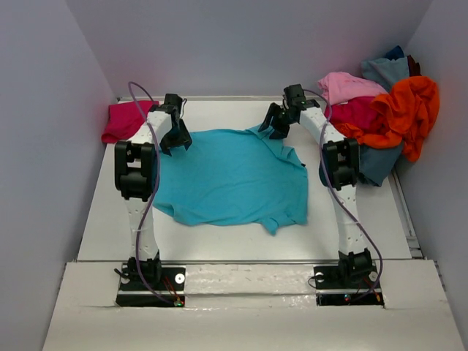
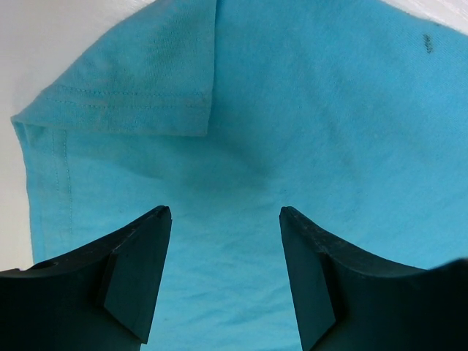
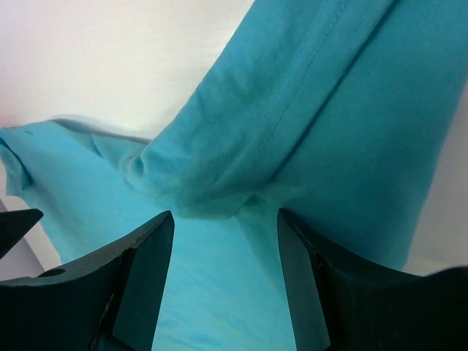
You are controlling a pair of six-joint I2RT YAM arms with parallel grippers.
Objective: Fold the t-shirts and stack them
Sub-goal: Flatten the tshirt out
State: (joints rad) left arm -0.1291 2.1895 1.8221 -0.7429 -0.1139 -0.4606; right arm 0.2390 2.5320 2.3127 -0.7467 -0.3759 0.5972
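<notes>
A bright turquoise t-shirt lies spread over the middle of the white table. My left gripper hovers open over its far left corner, where a folded-over hemmed sleeve shows; flat cloth lies between its fingers, nothing pinched. My right gripper stands open over the far right corner, just short of a bunched, rolled fold of the same shirt. A magenta-pink t-shirt lies at the far left. Orange, light pink, crimson and dusty blue t-shirts are heaped at the far right.
Grey walls close in the table on the left, back and right. The pile at the far right hangs over the table's edge. Both arm bases sit on the near white ledge.
</notes>
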